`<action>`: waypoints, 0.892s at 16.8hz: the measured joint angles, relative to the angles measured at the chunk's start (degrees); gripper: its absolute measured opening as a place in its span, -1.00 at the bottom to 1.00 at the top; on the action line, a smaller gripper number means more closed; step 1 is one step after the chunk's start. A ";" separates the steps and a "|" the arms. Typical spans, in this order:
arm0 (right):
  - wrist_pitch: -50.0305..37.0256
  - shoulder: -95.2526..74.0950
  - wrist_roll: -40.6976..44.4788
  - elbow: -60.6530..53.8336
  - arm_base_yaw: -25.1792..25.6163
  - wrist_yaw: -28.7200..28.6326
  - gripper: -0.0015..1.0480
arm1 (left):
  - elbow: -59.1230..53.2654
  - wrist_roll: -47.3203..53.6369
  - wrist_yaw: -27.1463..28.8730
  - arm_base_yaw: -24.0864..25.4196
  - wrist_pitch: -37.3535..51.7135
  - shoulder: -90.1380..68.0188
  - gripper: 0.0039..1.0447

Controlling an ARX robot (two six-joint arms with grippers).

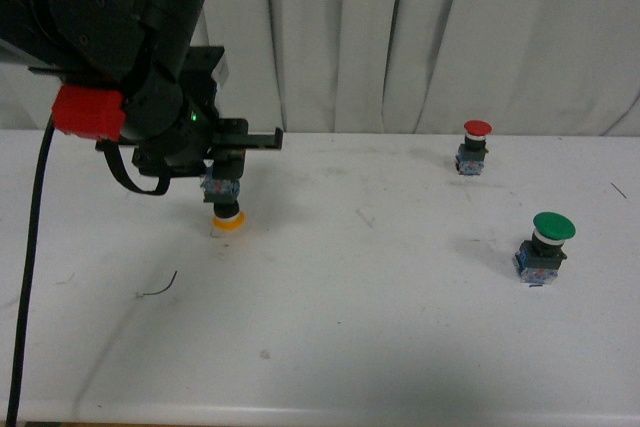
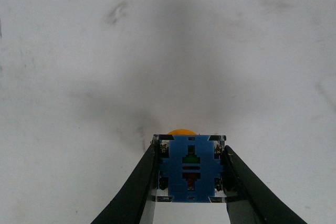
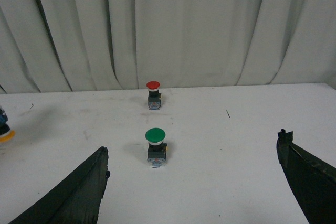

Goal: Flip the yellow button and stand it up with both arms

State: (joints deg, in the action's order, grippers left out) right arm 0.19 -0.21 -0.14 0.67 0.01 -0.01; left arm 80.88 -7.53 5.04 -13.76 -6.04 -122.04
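Note:
The yellow button (image 1: 227,205) hangs upside down in the front view, its yellow-orange cap at or just above the white table (image 1: 380,327) and its blue-and-black base up. My left gripper (image 1: 224,185), on the arm with the red band, is shut on that base. In the left wrist view the two black fingers (image 2: 142,182) press the sides of the blue base (image 2: 190,169), with the yellow cap edge showing beyond it. The button also shows at the edge of the right wrist view (image 3: 4,131). My right gripper (image 3: 191,150) is open and empty, seen only in the right wrist view.
A red-capped button (image 1: 475,147) stands upright at the back right and a larger green-capped button (image 1: 545,247) stands upright nearer the front right. Both show in the right wrist view, red (image 3: 153,94) and green (image 3: 156,147). A white curtain (image 1: 420,37) hangs behind the table.

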 joint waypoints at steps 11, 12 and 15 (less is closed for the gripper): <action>0.00 0.00 0.00 0.00 0.00 0.00 0.87 | -29.51 -2.67 -4.52 -8.83 15.54 38.73 -0.43; 0.02 0.00 0.00 0.00 0.00 0.00 0.87 | -31.30 -5.97 -10.05 -8.35 19.61 38.99 -0.43; 0.00 0.00 0.00 0.00 0.00 0.00 0.87 | -35.93 -16.37 -22.62 -6.54 28.96 39.28 -0.43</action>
State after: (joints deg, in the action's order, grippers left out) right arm 0.19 -0.21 -0.14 0.67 0.01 -0.01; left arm 44.95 -23.90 -17.58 -20.29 22.92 -82.76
